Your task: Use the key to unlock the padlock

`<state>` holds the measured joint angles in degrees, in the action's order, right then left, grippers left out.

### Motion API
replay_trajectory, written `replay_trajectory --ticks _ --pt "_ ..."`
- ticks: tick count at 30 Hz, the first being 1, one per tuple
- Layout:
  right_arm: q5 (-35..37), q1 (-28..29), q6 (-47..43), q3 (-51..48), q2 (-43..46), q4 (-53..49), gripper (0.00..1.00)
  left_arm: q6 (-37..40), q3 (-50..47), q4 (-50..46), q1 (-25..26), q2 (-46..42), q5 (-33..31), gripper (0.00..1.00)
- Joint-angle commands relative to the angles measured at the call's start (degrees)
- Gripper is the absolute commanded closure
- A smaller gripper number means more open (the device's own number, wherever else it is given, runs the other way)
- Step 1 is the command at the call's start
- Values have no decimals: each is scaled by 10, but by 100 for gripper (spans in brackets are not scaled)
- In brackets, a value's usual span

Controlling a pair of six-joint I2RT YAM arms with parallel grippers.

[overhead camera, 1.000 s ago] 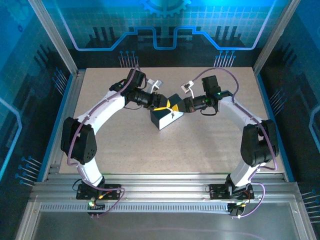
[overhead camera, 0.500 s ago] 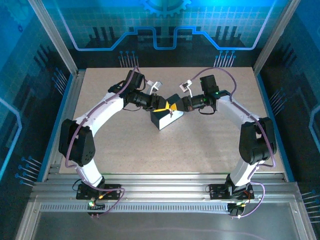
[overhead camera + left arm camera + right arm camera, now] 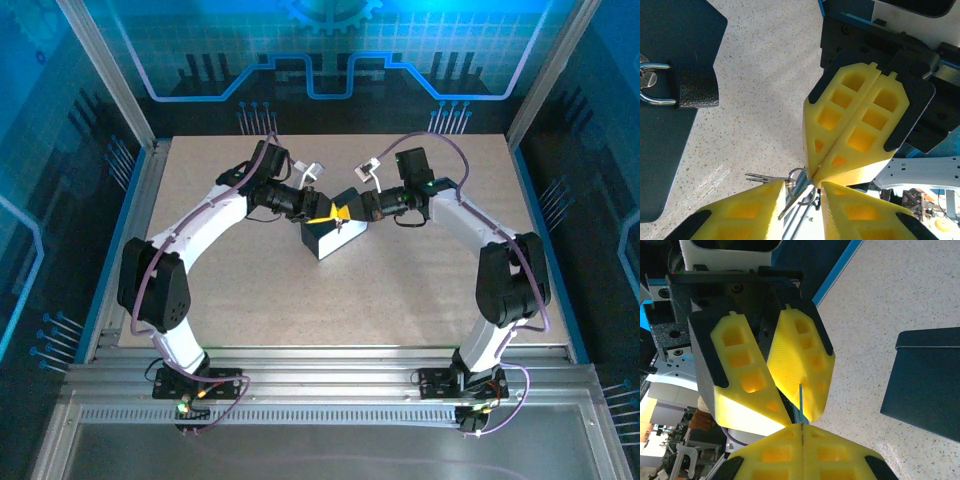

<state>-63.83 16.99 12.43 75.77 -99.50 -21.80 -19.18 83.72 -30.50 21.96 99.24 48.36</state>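
Right fingers (image 3: 840, 115) pinch the key (image 3: 762, 178) beside the parted left fingertips (image 3: 771, 194).

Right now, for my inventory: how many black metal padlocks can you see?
1: the black textured metal padlock lies against the dark blue tin; more could be hidden.

A black padlock (image 3: 696, 89) with a silver shackle seated in its body lies flat on a dark blue tin (image 3: 670, 160). A thin pale metal key (image 3: 762, 177) on a ring (image 3: 796, 176) is pinched in the right end effector's (image 3: 812, 176) closed tips.
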Motion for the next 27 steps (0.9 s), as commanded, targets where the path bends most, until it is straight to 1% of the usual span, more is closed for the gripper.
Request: replay_trajectory --ticks 1,6,9,13,16,18,20,22,24,26,27 --pt "-16 10 -13 17 -11 -12 100 7 -9 9 3 -16 22 77" --pt "-17 10 -20 17 -16 -20 100 11 -9 8 3 -15 25 82" --pt "-18 10 -21 16 -17 -24 100 16 -11 9 3 -15 32 90" --pt "-19 5 0 13 -20 -5 99 8 -26 39 2 -17 49 99" --pt "-26 -4 34 0 -16 33 85 -9 -40 70 1 -21 49 100" --pt "-29 -9 58 -13 -5 61 74 -22 -48 93 -2 -24 47 100" --pt "-30 -14 97 -32 8 103 67 -45 -62 129 -6 -28 46 100" --pt "-21 -20 156 -59 21 153 64 -69 -74 169 -8 -33 47 100" --pt "-8 -29 251 -100 34 247 62 -85 -83 194 -8 -36 46 100" --pt "4 -36 353 -148 41 365 61 -92 -84 204 -8 -37 45 100" --pt "11 -37 385 -163 43 406 61 -93 -85 205 -9 -38 43 100"
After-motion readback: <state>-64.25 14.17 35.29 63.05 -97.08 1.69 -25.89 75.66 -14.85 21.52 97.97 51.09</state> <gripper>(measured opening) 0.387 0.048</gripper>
